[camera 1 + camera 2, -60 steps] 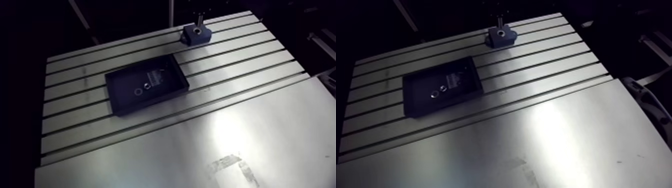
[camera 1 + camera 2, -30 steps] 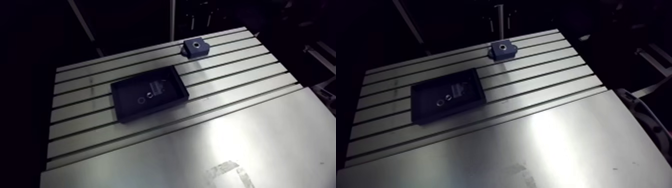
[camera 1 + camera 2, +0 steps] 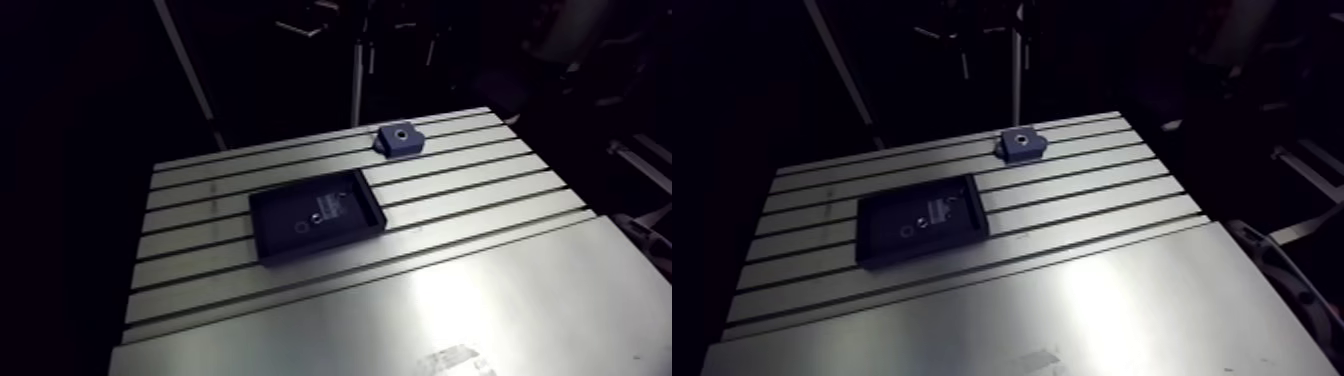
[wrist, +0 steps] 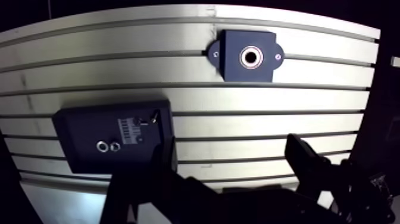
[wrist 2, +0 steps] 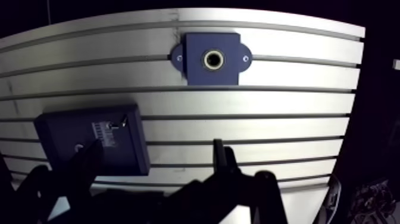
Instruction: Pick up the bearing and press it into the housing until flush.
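A small ring and a nut are seen side by side and nearly touching in the tray, toward the tray wall nearest the gripper. The housing is fixed to the table well beyond the tray's far wall and off to one side. A pale band is shown around its bore; whether that is a seated bearing cannot be told. The gripper is poised high over the table beside the tray, spread wide, with nothing between its fingers.

If a pick is the step in hand, the gripper should be centred over the wanted part before any descent. The fingers should be turned so that any neighbouring part and the tray wall are not struck. A bearing is best gripped level across its outer rim, so that it can later be pressed squarely into the bore without cocking.
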Controlling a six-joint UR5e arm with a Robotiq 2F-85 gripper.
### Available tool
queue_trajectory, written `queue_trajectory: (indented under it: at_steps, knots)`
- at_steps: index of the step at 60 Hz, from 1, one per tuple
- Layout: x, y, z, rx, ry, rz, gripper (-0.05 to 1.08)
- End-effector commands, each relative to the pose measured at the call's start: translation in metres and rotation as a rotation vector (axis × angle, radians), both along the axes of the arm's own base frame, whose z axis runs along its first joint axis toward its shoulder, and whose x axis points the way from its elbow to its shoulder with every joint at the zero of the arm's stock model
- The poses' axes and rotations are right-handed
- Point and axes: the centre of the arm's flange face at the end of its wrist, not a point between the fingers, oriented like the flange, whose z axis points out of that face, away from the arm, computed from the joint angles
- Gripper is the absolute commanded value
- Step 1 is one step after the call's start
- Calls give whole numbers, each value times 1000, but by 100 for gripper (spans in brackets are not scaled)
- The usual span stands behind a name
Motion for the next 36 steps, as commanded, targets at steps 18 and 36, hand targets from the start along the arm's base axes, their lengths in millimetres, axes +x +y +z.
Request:
queue_trajectory:
  at_steps: [18, 36]
  knots:
    - [102, -73, 128, -30, 43, 57, 0]
    - [106, -82, 141, -37, 75, -1, 0]
